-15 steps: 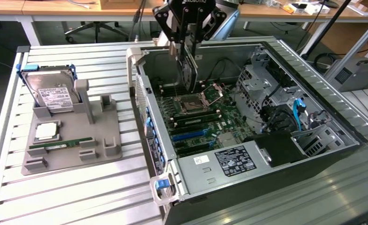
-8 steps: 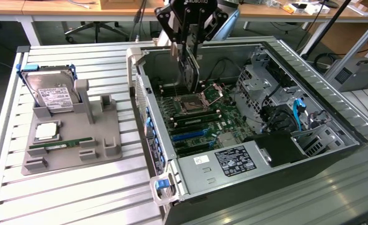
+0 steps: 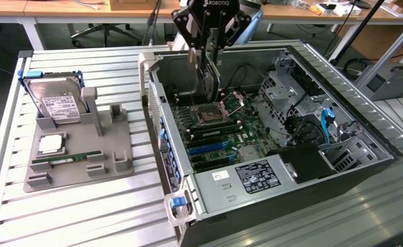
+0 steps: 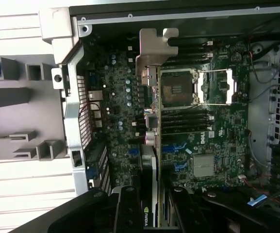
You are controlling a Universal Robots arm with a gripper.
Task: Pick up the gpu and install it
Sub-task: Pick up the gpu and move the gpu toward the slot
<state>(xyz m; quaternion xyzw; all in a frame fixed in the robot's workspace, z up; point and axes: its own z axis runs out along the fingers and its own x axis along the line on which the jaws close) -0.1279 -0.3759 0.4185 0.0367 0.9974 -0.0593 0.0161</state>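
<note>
Single arm inspected over an open dark-grey metal computer case [image 3: 366,128] lying on its side on a slatted aluminium table [image 3: 85,216]. The black two-fingered gripper [image 3: 205,51] stands above the far part of the case opening, seen from the exterior view. Its fingers are drawn in narrow and clamped on the thin flat dark gpu card [image 3: 209,80], one finger on each face. The card hangs edge-on below the gripper, inside the case opening and above the green motherboard [image 3: 215,128], close to the square metal-framed processor socket [image 3: 208,114]. In the wrist view the gripper [image 4: 153,194] grips the gpu card [image 4: 150,97] near its upper end. The card's silvery metal bracket lies at the far, sideways end, raised about level with the fingers. The card is not seated in any slot. Whether its lower end touches the board cannot be determined. On the exterior view's left, well apart from the case, a grey moulded parts fixture [image 3: 112,149] rests on the table. It carries a boxy silver hard drive with a white label [image 3: 57,103], a small square silver processor chip [image 3: 51,144] and a narrow green memory stick [image 3: 68,158].
</note>
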